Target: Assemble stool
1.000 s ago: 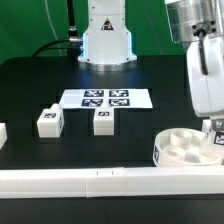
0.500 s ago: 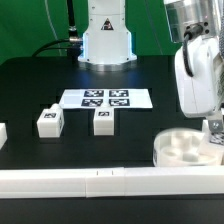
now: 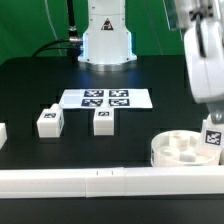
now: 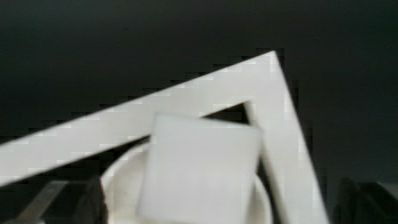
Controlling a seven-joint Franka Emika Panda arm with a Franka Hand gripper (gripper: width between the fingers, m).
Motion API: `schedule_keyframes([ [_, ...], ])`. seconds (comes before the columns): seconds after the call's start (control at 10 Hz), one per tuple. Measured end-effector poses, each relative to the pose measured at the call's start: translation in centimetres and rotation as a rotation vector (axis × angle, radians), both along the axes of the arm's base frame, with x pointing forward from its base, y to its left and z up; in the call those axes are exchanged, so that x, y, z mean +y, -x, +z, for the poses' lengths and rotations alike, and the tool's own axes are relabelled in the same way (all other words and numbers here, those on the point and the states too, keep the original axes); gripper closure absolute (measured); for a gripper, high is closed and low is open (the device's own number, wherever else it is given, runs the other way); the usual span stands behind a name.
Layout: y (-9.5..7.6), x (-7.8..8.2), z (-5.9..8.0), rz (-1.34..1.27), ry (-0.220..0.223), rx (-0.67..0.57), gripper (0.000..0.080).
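Note:
The round white stool disc (image 3: 180, 150) with socket holes lies at the exterior view's lower right. My gripper (image 3: 212, 128) is open above a white block leg (image 3: 212, 139) with its tag facing the camera, leaning on the disc's right side. Whether the leg sits in a socket is hidden. In the wrist view the leg (image 4: 205, 170) fills the middle between my dark fingers, with the disc (image 4: 121, 185) behind it. Two more tagged legs (image 3: 48, 121) (image 3: 103, 120) lie on the black table to the left.
The marker board (image 3: 105, 99) lies behind the two loose legs. Long white rail bars (image 3: 100, 182) run along the front edge and form a corner in the wrist view (image 4: 267, 100). A small white part (image 3: 2, 133) shows at the left edge. The robot base (image 3: 105, 40) stands at the back.
The arm has risen a little over the disc and let go of the leg. The leg's tag now faces the camera. The tag on the disc's left side has gone partly out of sight.

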State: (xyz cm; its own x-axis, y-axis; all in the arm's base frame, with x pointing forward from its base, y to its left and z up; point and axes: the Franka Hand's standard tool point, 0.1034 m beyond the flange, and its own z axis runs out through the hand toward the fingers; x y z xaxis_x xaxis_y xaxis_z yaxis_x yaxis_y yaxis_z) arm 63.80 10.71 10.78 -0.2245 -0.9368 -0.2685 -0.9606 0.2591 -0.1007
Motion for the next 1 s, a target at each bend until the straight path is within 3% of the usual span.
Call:
schedule_keyframes([
  [0.1, -0.6, -0.6, 0.8, 0.058, 0.01, -0.018, 0.0152],
  [0.2, -1.3, -0.2, 1.3, 0.084, 0.012, -0.034, 0.015],
  [0.3, -1.5, 0.8, 1.1, 0.064, 0.003, -0.026, 0.015],
  [0.7, -1.0, 0.7, 0.7, 0.185, 0.03, -0.051, 0.015],
  [1.0, 0.3, -4.7, 0.7, 0.395, 0.105, -0.094, 0.015],
])
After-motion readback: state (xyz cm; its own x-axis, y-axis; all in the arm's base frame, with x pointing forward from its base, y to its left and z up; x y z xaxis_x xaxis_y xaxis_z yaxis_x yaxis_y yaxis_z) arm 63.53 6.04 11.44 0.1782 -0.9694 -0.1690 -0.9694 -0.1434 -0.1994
